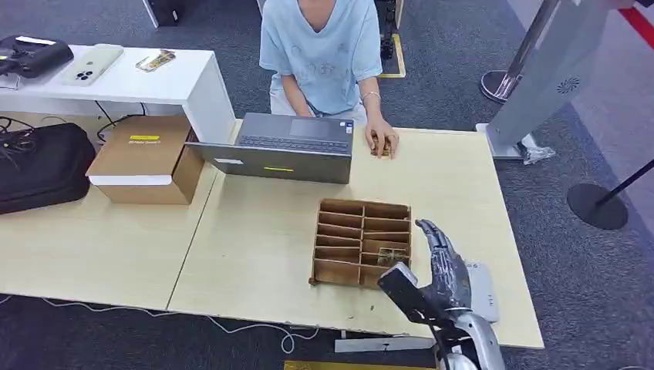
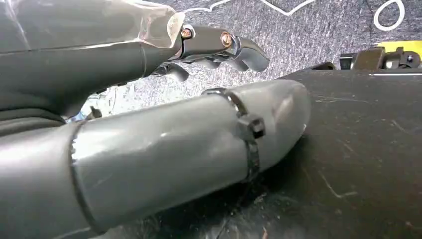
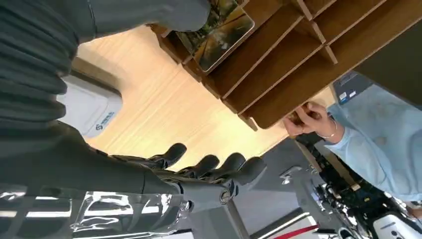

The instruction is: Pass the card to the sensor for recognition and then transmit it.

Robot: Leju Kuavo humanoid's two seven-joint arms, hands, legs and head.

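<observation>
your right robot hand (image 1: 441, 266) hovers at the near right corner of the wooden divider box (image 1: 360, 242), fingers spread, thumb out, holding nothing. the card (image 1: 392, 255) lies in a slot on the box's near right side, just left of and slightly nearer than the fingertips – a glossy, printed rectangle with rounded corners, its long axis along the slot, left to right. so reach in leftward over the thin wooden partitions. the sensor (image 1: 478, 289), a flat pale-grey pad, smooth plastic, sits on the counter (image 1: 254, 247) just right of the hand. your left robot hand (image 2: 219, 47) hangs low with fingers loosely curled and nothing in it – the right is clearly nearer.
</observation>
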